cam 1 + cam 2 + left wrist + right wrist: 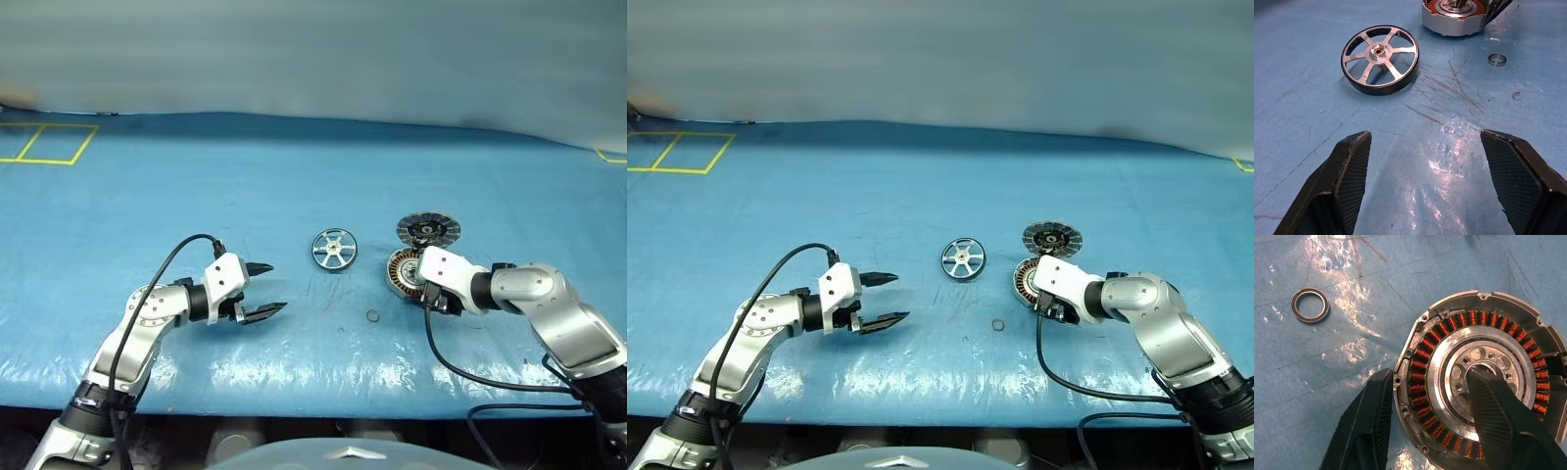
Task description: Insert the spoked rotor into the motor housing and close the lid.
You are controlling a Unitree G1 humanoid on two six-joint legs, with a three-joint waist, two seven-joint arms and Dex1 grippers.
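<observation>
The spoked rotor (334,250) lies flat on the blue table cover (294,186), between the two arms and apart from both. To its right sits the motor housing (1474,382), copper windings facing up, with the lid (428,231) lying open just behind it, dark face up. The right gripper (1430,401) straddles the housing's near wall, one finger outside the rim and the other in the silver hub, now clamped. A small ring (1310,305) lies nearby. The left gripper (1425,181) hovers with fingers spread wide, holding nothing.
</observation>
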